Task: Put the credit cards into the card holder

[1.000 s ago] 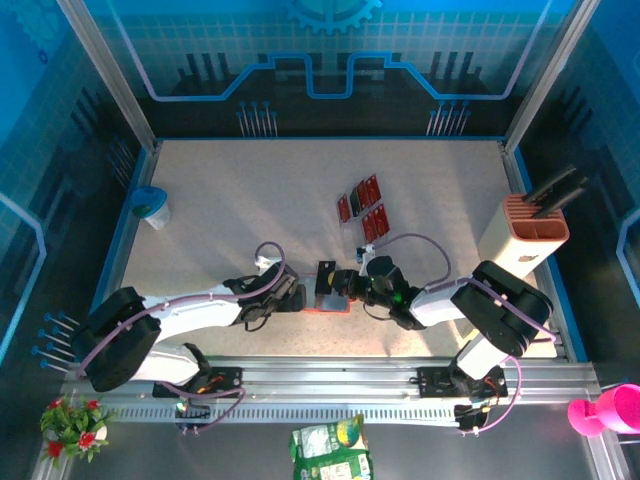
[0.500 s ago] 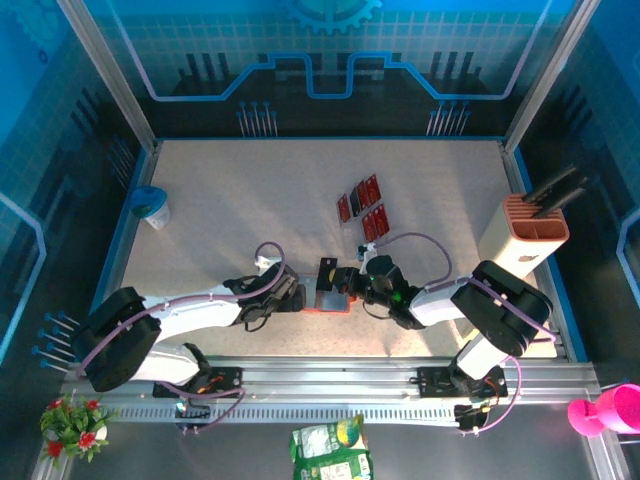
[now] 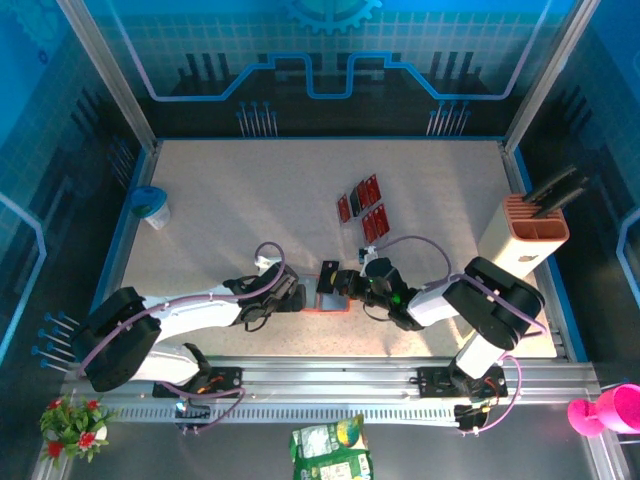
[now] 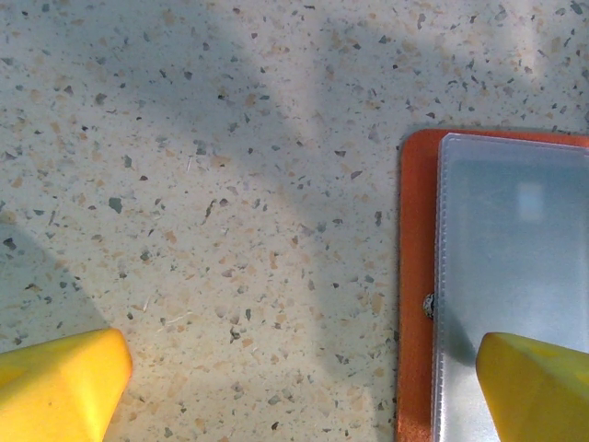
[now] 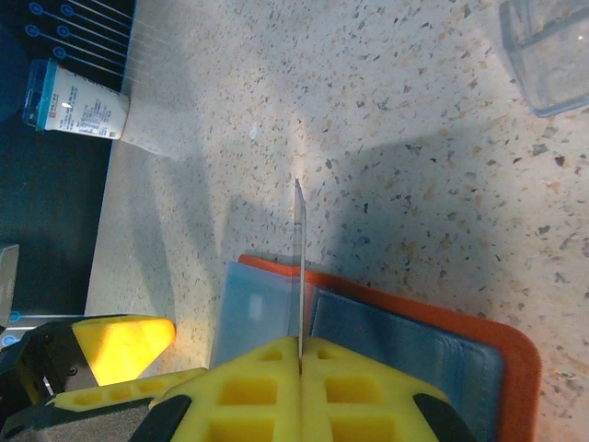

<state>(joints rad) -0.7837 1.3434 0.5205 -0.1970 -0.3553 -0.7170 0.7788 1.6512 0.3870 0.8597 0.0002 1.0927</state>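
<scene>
Yellow-fingered, the right gripper point(image 5: 299, 354) pinches one credit card point(image 5: 299, 241) edge-on. Its long axis points straight ahead over the open card holder point(image 5: 405, 350) just beneath. The left gripper point(image 4: 296, 387), spread wide, straddles the holder's edge.

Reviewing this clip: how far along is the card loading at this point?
Done: the card holder lies open on the table. In hand: the right gripper is shut on one card, edge-on above the holder, with the open left gripper straddling the holder's edge. Left: several credit cards lie farther out on the table; no card visibly pocketed yet.
</scene>
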